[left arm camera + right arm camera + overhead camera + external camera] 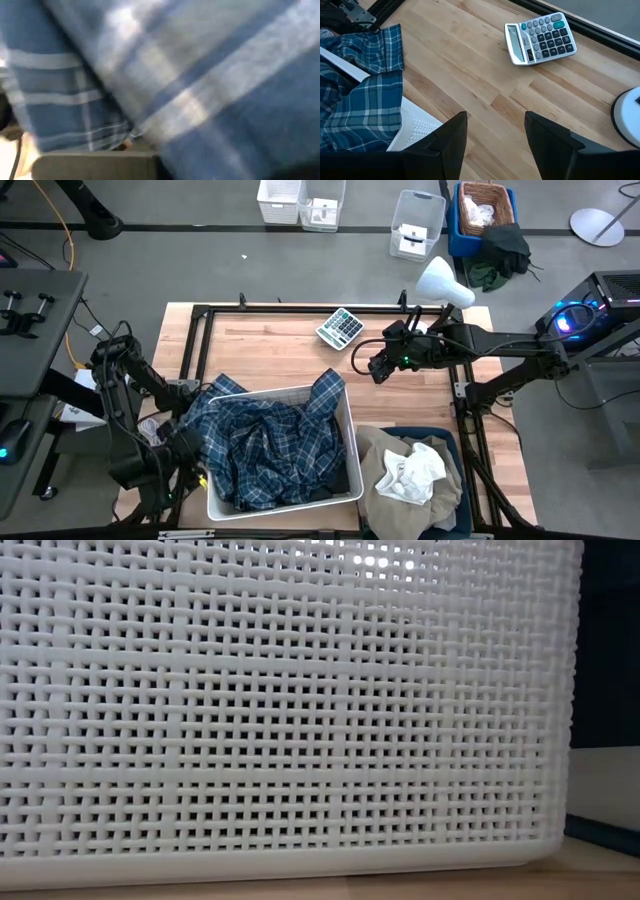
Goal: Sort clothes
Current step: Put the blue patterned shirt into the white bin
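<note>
The blue-and-white plaid shirt (265,442) lies heaped in a white woven basket (345,405). One corner hangs over the basket's far rim (380,45). The beige khaki garment (385,480) lies in a blue bin (452,442) at the near right, and the white garment (412,470) lies on top of it. My left gripper (188,450) is at the middle of the basket's left side, against the shirt, which fills the left wrist view (190,85). My right gripper (495,130) is open and empty above bare table beyond the basket.
A calculator (340,327) lies at the far middle of the table, and a white cone-shaped thing (440,283) stands at the far right. Black frame rails (300,310) run along the table's edges. The basket's wall (280,710) fills the low view. Bins stand on the floor beyond.
</note>
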